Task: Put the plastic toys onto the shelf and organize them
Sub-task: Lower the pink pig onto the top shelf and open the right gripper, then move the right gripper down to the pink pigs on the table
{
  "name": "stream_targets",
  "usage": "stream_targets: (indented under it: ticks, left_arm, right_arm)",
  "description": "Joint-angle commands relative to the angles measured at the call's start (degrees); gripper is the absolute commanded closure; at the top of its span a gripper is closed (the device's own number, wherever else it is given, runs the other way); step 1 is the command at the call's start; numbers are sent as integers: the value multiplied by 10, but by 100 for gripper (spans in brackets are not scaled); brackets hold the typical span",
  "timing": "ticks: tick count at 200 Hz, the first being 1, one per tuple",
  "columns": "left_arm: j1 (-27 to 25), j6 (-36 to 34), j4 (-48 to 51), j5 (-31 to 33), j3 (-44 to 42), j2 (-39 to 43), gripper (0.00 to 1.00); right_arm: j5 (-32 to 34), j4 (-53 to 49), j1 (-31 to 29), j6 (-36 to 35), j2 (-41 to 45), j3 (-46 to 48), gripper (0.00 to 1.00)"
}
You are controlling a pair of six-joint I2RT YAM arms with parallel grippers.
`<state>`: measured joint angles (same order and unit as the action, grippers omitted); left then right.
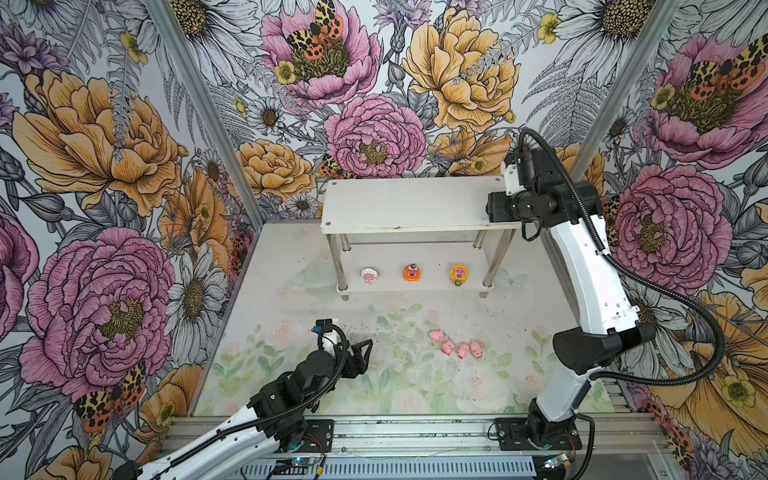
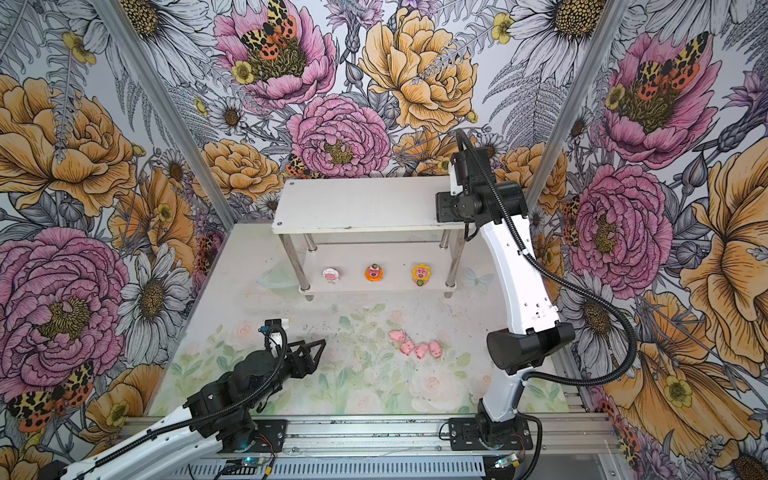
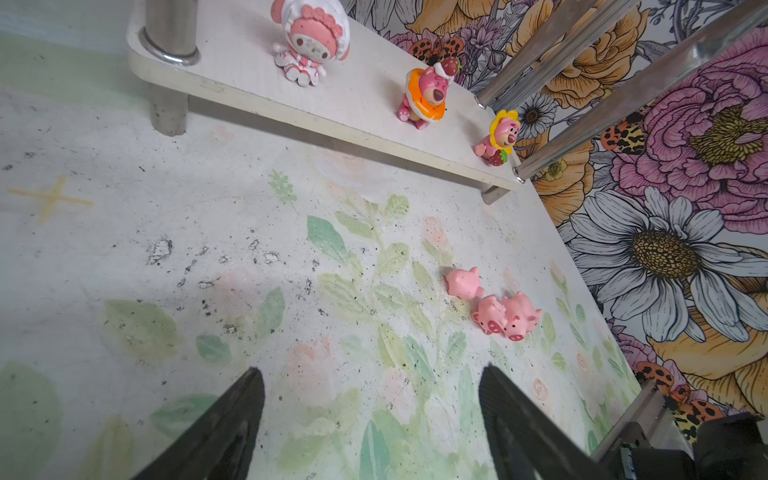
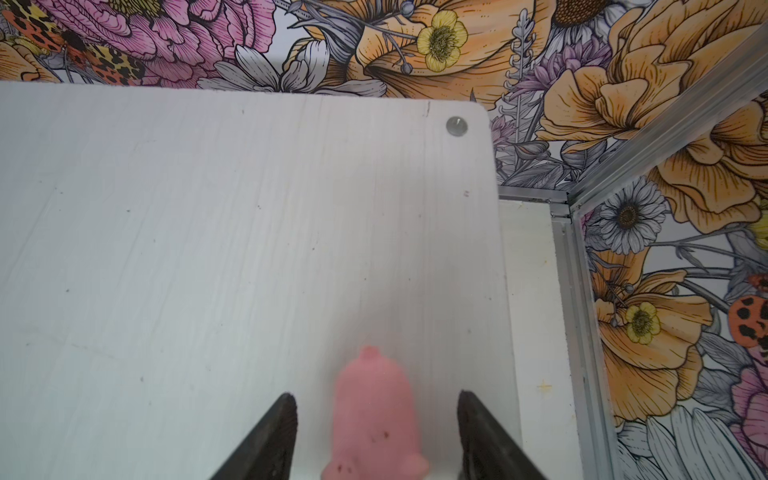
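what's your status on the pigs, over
Left hand open, empty, above the mat. Right hand open over the shelf top, one pig between its fingers, gaps either side. Four pigs left on the mat. Nothing blocking.

Bright, even, diffuse light thru all views; shadows faint & soft, e.g. under the shelf [image 3: 232, 70], w/ mild glare on its metal legs [image 3: 644, 89]. Right wrist view: pig [image 4: 374, 411] near the lens is out of focus, shelf beyond it sharp. Wide-angle views, but straight lines stay straight twd edges, incl. wrist views.
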<state>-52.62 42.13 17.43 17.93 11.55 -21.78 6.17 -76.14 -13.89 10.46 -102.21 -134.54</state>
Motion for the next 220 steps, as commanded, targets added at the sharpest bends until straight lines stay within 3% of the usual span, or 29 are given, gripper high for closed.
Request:
stream_targets:
  ticks: [1, 16, 32, 65, 85, 106, 137, 175, 189, 207, 220]
  left_arm:
    - [4, 7, 3, -3, -4, 3, 17]
    - [4, 7, 0, -7, -6, 2, 18]
    - [4, 13, -2, -9, -11, 0, 20]
    - [4, 22, -8, -19, -19, 1, 23]
    - [5, 33, -5, -16, -24, -3, 24]
    - [5, 42, -5, -15, -30, -9, 25]
    - [5, 45, -15, -15, -33, -19, 25]
    - [5, 52, -16, -18, -41, -16, 25]
    - [5, 56, -15, -19, -47, -13, 25]
    - [5, 60, -15, -18, -54, -7, 25]
    - [5, 61, -15, -15, -56, -1, 24]
  right_arm:
    - [10, -5, 2, 13, 56, -10, 34]
    - [32, -7, -5, 17, 104, 13, 34]
    - [113, -6, -43, 16, 167, 64, 34]
    - [242, 36, -249, 44, 322, 271, 35]
    - [255, 96, -352, 89, 398, 455, 37]
    - [222, 179, -406, 131, 435, 636, 37]
    - [74, 374, -426, 174, 416, 828, 39]
    - [94, 470, -408, 177, 342, 892, 44]
    - [78, 500, -394, 172, 309, 902, 51]
    - [58, 537, -377, 171, 276, 914, 72]
    - [39, 565, -366, 167, 256, 918, 74]
